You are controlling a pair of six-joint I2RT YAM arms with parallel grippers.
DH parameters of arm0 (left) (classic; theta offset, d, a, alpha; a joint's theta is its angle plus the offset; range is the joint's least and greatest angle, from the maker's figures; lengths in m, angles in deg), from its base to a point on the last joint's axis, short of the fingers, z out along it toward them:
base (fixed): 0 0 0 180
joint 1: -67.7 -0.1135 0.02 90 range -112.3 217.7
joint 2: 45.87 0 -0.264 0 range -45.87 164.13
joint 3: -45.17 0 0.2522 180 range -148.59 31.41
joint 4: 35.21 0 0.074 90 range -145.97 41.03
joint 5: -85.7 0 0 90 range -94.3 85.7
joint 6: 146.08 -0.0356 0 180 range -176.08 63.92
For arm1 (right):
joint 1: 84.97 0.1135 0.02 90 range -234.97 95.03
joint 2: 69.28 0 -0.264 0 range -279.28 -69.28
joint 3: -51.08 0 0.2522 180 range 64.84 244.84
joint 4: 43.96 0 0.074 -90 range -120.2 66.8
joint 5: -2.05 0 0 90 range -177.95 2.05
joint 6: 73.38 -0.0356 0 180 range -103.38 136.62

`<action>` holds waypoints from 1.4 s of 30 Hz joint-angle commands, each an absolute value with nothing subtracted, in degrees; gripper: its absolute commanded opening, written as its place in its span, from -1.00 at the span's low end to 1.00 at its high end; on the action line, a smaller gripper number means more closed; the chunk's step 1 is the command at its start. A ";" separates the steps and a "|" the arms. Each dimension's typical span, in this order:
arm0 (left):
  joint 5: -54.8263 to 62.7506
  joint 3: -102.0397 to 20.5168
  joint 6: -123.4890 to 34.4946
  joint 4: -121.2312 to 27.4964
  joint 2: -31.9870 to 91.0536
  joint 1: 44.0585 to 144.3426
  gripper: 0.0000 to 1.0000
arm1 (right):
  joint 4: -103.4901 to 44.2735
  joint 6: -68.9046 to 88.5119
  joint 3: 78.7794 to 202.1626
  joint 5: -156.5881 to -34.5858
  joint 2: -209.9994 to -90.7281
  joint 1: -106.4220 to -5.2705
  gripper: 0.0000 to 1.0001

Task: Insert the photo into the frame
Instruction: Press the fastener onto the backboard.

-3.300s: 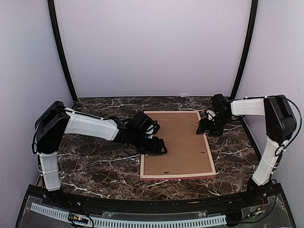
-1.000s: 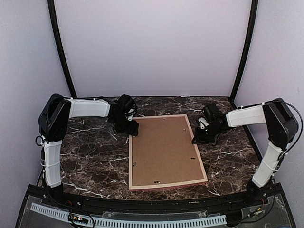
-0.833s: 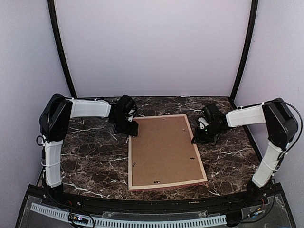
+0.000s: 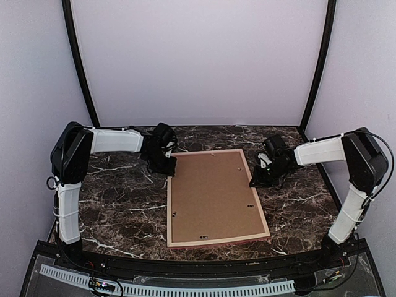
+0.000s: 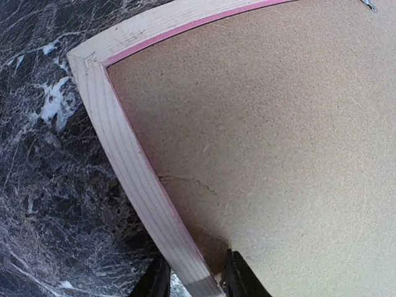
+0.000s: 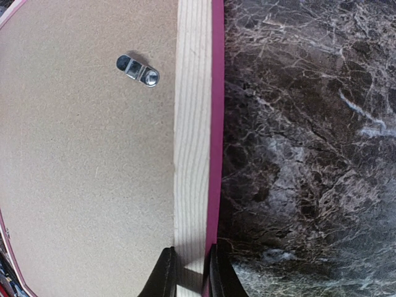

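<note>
On the marble table (image 4: 117, 204) | wrist views alone show it: left jaws part open around the frame rail, right jaws pinch it

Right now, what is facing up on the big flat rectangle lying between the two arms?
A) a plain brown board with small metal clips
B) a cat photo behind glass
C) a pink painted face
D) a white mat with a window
A: the frame lies face down, so its plain brown backing board shows on top, with a metal clip near the edge.
</note>
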State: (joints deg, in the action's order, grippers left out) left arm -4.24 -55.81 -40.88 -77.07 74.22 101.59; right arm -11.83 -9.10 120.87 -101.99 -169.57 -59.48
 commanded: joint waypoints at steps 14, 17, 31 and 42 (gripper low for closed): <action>2.72 -52.77 -44.16 -76.11 71.84 101.20 0.08 | -14.15 -9.97 120.67 -105.70 -172.08 -58.79 -0.77; 1.40 -52.56 -44.64 -76.41 71.86 101.26 0.07 | -14.19 -9.87 120.64 -105.70 -172.07 -58.78 -0.77; -1.31 -51.38 -47.49 -79.46 71.82 101.27 -0.18 | -14.35 -9.79 120.83 -106.18 -172.68 -58.78 -0.77; -1.68 -50.42 -48.98 -78.95 71.81 101.19 -0.40 | -14.43 -9.77 120.94 -106.68 -172.91 -58.84 -0.78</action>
State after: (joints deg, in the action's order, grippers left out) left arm -1.73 -52.69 -45.36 -74.97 72.52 100.83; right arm -12.49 -9.07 121.28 -103.10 -170.29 -59.50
